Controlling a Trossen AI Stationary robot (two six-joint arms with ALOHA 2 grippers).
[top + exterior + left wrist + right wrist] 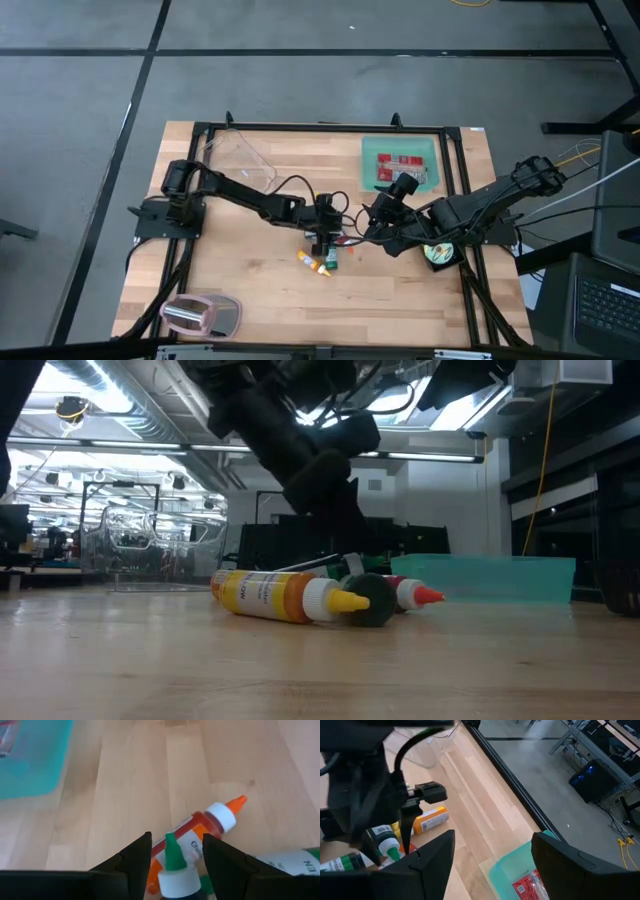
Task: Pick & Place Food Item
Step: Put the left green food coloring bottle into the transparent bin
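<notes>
At tabletop centre, my left gripper (pixel 175 855) clasps the light, slick green-capped bottle (pixel 176 875) by its neck, teal bin (pixel 402 163) at two o'clock; right gripper (pixel 490 855) released.

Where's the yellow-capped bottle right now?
In the high view the yellow-capped bottle lies on its side near the table's middle, just in front of the left end effector. The green-capped bottle and red-capped bottle lie beside it.

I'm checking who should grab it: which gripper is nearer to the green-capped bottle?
Left. The left gripper has the green-capped bottle between its fingers. The right gripper hangs open, off to the side toward the teal bin.
</notes>
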